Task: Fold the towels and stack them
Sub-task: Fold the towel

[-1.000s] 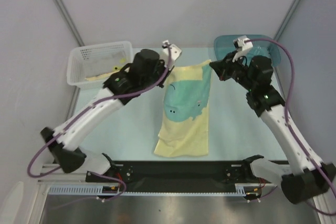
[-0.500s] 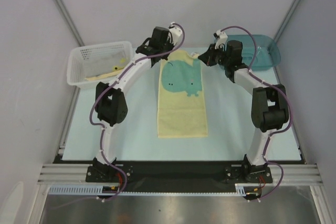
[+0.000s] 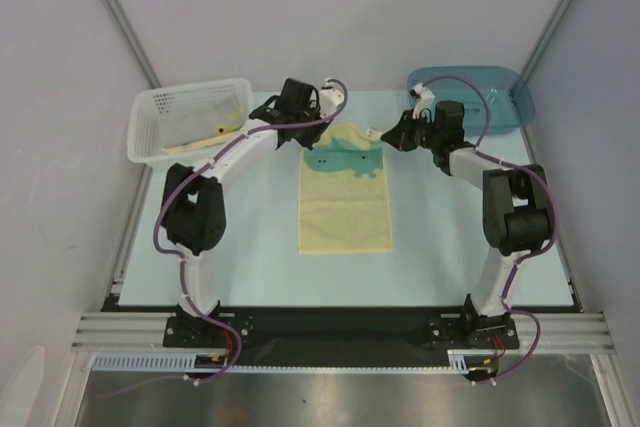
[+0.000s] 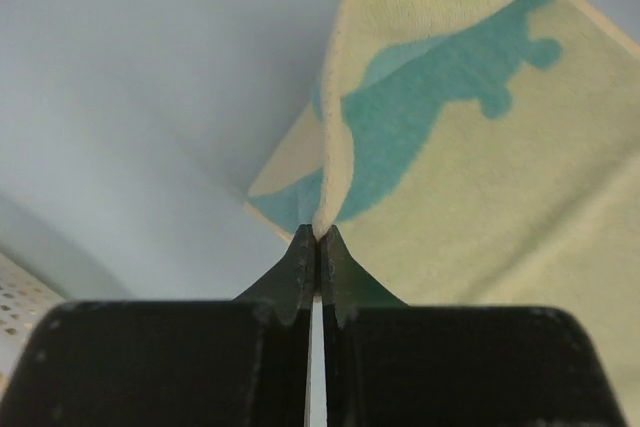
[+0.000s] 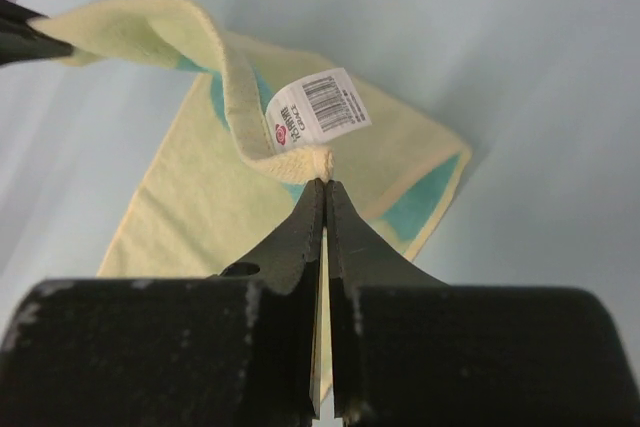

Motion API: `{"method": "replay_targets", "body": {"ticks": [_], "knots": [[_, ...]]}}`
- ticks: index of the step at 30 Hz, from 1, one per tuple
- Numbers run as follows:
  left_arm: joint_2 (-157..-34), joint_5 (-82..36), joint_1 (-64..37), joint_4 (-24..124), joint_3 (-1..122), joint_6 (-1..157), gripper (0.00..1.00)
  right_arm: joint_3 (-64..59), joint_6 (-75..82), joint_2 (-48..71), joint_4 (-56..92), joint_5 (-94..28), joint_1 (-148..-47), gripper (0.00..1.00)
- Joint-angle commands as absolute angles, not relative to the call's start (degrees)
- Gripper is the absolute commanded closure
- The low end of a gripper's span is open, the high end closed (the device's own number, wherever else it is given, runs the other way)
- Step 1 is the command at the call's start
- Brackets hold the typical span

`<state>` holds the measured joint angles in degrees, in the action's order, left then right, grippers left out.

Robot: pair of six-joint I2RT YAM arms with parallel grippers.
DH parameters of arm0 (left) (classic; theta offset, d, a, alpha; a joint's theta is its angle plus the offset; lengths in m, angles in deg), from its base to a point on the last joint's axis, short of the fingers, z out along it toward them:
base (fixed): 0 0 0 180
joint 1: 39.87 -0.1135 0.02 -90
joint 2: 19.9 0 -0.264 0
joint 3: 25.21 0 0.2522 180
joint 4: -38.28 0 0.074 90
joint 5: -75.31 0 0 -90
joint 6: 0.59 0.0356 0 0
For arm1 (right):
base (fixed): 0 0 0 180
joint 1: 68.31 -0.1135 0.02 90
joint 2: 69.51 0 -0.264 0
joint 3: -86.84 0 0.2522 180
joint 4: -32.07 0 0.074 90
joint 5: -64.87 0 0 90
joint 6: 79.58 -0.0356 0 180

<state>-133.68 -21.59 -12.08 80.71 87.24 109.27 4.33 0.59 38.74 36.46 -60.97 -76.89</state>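
Note:
A pale yellow towel (image 3: 345, 212) with a teal figure lies lengthwise in the middle of the table. Its far edge is lifted and curls back over the teal figure. My left gripper (image 3: 318, 139) is shut on the towel's far left corner, with the cloth (image 4: 470, 177) rising from between the tips of my left gripper (image 4: 318, 233). My right gripper (image 3: 380, 133) is shut on the far right corner; next to the tips of my right gripper (image 5: 325, 185) hangs a white barcode tag (image 5: 320, 107) on the towel (image 5: 200, 197). More towels (image 3: 205, 133) lie in the basket.
A white mesh basket (image 3: 150, 99) stands at the far left of the table. A teal plastic bin (image 3: 505, 97) stands at the far right, behind the right arm. Grey walls close the table in on both sides.
Both grippers have drawn back from the far edge of the table toward the near side. They carry the towel's far edge with them, so it now folds over part of the teal figure.

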Motion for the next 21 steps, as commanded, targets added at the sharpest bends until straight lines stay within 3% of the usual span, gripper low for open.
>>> {"method": "replay_targets", "body": {"ticks": [1, 13, 21], "knots": [[-126.00, -31.56, -11.83, 83.76, 84.98, 106.81, 1.00, 11.01, -1.27, 30.52, 37.47, -60.56, -77.71, 1.00], [-111.58, -30.69, -8.67, 83.24, 62.22, 103.91, 1.00, 28.33, -1.80, 13.38, 32.29, -56.07, -82.28, 1.00], [-109.82, -27.44, -2.00, 84.29, 55.35, 101.98, 1.00, 38.71, -2.76, 3.63, 30.36, -52.38, -85.36, 1.00]]}}
